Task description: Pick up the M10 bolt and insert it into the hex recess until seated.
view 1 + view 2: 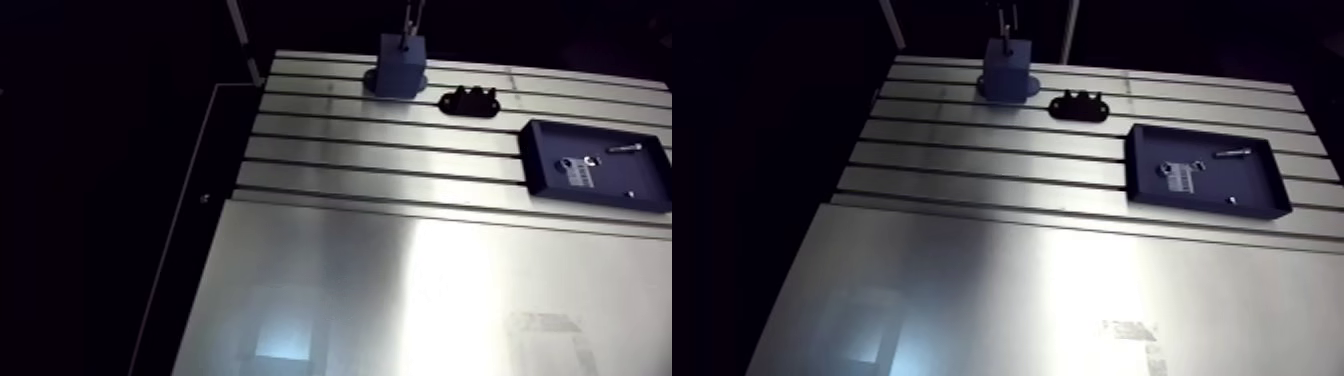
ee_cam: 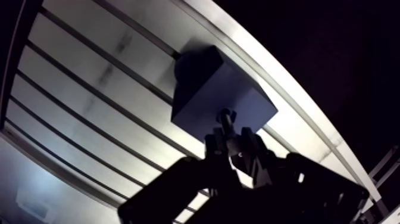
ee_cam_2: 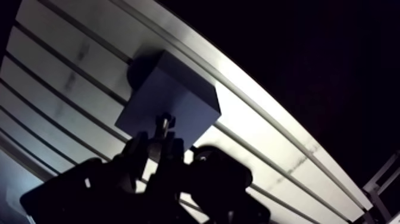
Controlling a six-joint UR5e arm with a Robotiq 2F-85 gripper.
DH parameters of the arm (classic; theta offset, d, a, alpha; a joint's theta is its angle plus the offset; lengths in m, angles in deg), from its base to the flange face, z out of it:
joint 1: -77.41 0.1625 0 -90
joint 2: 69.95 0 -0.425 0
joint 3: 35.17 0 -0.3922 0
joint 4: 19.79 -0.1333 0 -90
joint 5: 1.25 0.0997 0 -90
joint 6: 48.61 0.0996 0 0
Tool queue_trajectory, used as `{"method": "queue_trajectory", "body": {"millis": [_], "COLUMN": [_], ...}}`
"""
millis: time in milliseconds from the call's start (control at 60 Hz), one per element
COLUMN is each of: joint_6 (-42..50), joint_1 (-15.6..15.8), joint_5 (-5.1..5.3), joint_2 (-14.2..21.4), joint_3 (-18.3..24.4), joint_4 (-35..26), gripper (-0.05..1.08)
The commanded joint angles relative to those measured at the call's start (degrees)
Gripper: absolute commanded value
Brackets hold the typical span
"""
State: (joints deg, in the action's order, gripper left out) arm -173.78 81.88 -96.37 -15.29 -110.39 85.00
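A dark blue block [image 2: 202, 89] stands on a round base near the far edge of the slotted table [image 1: 380, 150]. In the wrist view my gripper [image 2: 232, 140] hangs just over the block's top, shut on a small metal bolt [image 2: 227, 119]. The bolt sticks out from between the fingertips and points at the middle of the block's top. I cannot tell whether its tip touches the block. The hex recess is hidden from me. In the arm view the gripper [image 1: 410, 22] comes down from above onto the same block [image 1: 402, 62].
A small black fixture with three bumps [image 1: 470, 100] lies to the right of the block. Further right sits a dark blue tray [image 1: 540, 170] with a bolt [image 1: 622, 148] and a few small parts. A smooth metal plate [image 1: 400, 300] covers the near table.
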Motion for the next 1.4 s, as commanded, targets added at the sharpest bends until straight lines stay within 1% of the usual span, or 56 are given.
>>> {"method": "queue_trajectory", "body": {"millis": [17,1233,1283,1400], "joint_6": [-0.04,-0.05,-0.04,-0.04], "joint_1": [0.01,0.01,-0.06,0.01], "joint_5": [-0.11,-0.11,-0.27,-0.28], "joint_2": [-0.47,-0.81,-0.99,-1.00], "joint_3": [0.11,-0.05,-0.05,0.04], "joint_4": [0.47,0.47,0.47,0.47], "gripper": [0.76,0.76,0.76,0.76]}}
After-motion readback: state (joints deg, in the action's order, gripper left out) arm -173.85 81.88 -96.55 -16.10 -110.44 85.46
